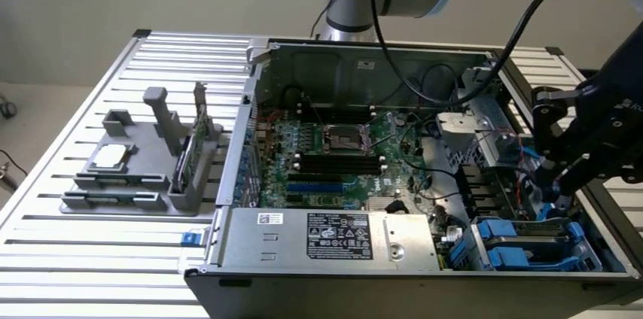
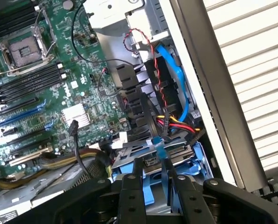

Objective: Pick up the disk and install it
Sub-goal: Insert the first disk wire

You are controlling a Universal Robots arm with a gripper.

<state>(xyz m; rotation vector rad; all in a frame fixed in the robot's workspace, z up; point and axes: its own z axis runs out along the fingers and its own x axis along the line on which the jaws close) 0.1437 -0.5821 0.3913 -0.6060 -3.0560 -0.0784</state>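
Note:
The disk (image 2: 129,153) shows in the wrist view as a flat silver plate framed by a blue bracket (image 2: 198,161). It lies low in the drive bay at the corner of the open computer case. My gripper (image 2: 152,164) hangs straight over it. Its two black fingers (image 2: 135,179) stand close together, with a thin blue strip of the bracket (image 2: 160,154) between them. In the exterior view the gripper (image 1: 555,187) is at the right side of the case, just above the blue drive bays (image 1: 522,250).
The case (image 1: 251,108) lies open on a slatted metal table (image 1: 60,274). Its motherboard (image 1: 332,150) sits in the middle and a grey labelled power-supply box (image 1: 336,236) at the front. Red, yellow and black wires (image 2: 178,125) and a blue cable (image 2: 176,79) crowd the bay. A grey parts fixture (image 1: 131,172) stands at the exterior view's left.

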